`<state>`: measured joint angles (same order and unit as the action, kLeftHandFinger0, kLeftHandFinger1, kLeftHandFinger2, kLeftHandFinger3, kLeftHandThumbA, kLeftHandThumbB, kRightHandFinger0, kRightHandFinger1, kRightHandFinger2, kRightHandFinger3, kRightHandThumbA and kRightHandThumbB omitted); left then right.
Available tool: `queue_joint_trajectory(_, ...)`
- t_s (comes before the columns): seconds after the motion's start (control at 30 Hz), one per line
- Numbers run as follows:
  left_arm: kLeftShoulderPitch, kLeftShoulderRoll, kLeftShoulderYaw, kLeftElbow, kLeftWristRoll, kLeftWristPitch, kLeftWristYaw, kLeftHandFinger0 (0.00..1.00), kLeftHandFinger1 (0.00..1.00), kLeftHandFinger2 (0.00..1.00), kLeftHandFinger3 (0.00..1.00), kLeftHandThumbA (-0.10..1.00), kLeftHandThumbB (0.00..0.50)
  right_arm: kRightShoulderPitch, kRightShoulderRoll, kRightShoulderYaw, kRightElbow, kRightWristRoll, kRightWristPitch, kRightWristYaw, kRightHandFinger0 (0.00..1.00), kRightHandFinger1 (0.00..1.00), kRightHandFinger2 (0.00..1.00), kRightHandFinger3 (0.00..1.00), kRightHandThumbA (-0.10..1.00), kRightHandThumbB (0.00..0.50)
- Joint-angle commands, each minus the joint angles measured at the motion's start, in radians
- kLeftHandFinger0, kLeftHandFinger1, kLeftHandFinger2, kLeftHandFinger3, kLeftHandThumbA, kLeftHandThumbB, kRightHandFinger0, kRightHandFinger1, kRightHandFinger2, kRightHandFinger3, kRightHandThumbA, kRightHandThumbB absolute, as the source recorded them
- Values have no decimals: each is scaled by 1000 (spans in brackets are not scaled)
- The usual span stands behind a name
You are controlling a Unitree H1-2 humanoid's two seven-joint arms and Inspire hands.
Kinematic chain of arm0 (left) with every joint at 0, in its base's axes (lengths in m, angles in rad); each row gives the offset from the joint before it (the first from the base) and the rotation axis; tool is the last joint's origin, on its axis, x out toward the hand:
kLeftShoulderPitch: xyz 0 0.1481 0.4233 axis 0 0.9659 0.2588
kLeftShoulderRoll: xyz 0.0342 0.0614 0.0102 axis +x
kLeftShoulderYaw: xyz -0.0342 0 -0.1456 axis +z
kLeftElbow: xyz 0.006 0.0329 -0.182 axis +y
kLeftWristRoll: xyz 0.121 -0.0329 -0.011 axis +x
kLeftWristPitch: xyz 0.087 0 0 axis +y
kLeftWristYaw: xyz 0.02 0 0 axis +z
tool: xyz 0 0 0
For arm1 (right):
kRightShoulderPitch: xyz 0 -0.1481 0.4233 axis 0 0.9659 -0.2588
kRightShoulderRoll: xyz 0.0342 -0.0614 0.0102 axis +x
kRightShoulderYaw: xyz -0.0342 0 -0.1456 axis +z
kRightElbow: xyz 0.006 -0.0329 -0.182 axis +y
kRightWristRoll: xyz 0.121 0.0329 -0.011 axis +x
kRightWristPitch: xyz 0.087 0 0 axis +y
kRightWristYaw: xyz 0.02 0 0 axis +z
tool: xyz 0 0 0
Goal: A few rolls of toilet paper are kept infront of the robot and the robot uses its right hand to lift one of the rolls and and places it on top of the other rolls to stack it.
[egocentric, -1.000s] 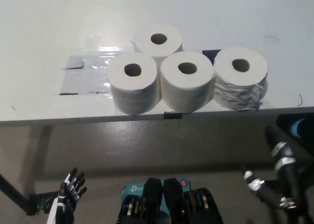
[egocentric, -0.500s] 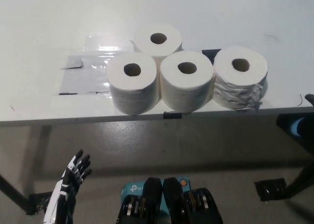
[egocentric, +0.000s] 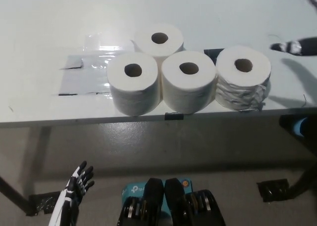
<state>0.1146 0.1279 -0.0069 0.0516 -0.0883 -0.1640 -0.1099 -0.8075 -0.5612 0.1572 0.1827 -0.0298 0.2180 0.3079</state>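
Risen since the earlier frame from below the table edge to the far right, above the table [egocentric: 39,32]: right hand [egocentric: 294,46], only the thumb and parts of other fingers showing at the frame edge, spread apart, not yet touching the wrinkled right roll [egocentric: 243,77]. Resting low at near left, fingers apart: left hand [egocentric: 74,194]. No stacking done; all four rolls upright on the table, three in a near row, back roll [egocentric: 159,39] behind, lift and placing still ahead.
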Motion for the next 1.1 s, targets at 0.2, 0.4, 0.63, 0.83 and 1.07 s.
queue_joint_trajectory(0.2,-16,42,-27,25,7,-88,-62,1000,1000,1000,1000,1000,363,-455,-4,302,437,-97,174,437,1000,1000,1000,1000,1000,323)
queue_joint_trajectory(0.4,-13,41,-17,28,6,-96,-57,1000,1000,1000,1000,1000,364,-537,43,380,640,-140,87,451,1000,1000,1000,1000,1000,428)
queue_joint_trajectory(0.63,-16,41,-11,21,7,-92,-55,1000,1000,1000,1000,1000,364,-588,69,421,758,-182,29,448,1000,1000,1000,1000,1000,377)
queue_joint_trajectory(0.83,-13,41,-9,21,25,-101,-43,1000,1000,1000,1000,1000,358,-607,84,415,817,-207,-11,463,1000,1000,1000,1000,1000,401)
queue_joint_trajectory(1.07,-12,39,-4,17,32,-107,-39,1000,1000,1000,1000,1000,351,-603,84,379,805,-209,-8,471,1000,1000,1000,1000,1000,385)
